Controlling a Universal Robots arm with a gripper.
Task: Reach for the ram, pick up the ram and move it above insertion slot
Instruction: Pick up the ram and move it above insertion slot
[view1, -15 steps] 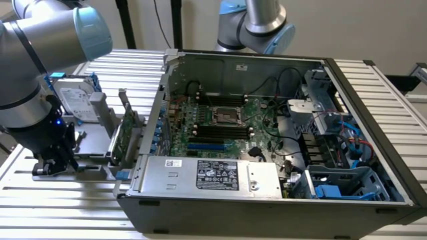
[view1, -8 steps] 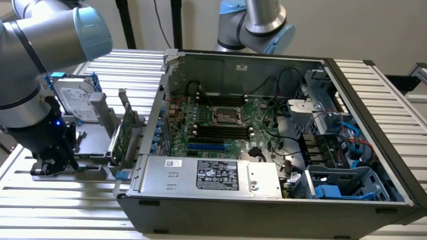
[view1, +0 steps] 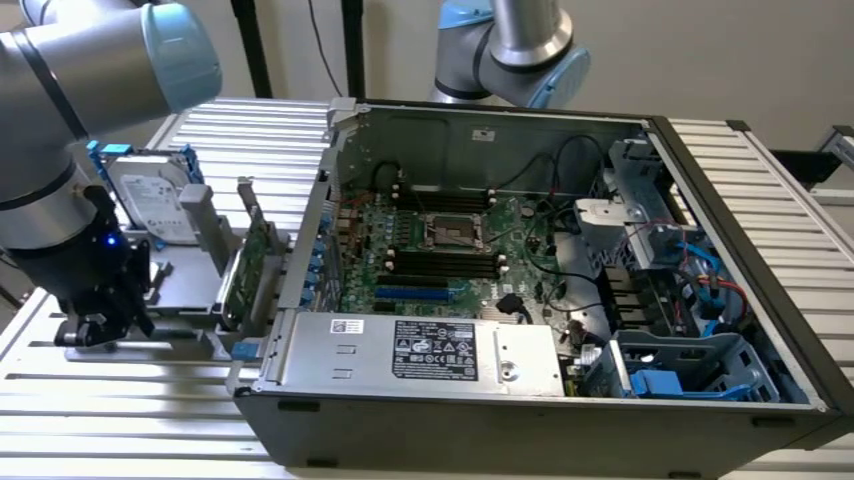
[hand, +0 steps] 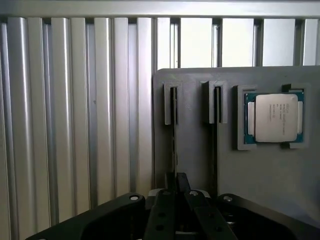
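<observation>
- While the arm (view1: 60, 160) bends down at the exterior view's left, its pincer (view1: 100, 325) sits low over a grey holder (view1: 187, 335) on the slatted metal surface (view1: 134, 400), just beside the open computer case (view1: 707, 180).
- Seen from the wrist, the pincer (hand: 176, 181) is right at the ram (hand: 174, 135), which stands on edge in a narrow slot of the grey holder (hand: 195, 155) and shows as a thin dark-green line.
- That line runs straight in under the pincer's black tip; the pincer is nearly shut, but whether it is pinching the ram cannot be told.
- Of the holder's two slots, the ram's is the one farther from the processor (hand: 274, 117), a silver-lidded chip lying flat in its own square recess.
- The slot nearer the processor shows a dark line too; whether a stick stands in it is unclear.
- Beyond the holder, the wrist view shows the ribbed surface (hand: 75, 125).
- In the exterior view a silver hard drive (view1: 154, 200) stands upright behind the pincer.
- A wider green expansion card stands on edge between the holder and the case wall.
- Inside the case lies the motherboard (view1: 461, 245), with its dark memory slots (view1: 441, 268) above and below the processor socket.
- A silver power supply (view1: 414, 350) sits along the case's near side.
</observation>
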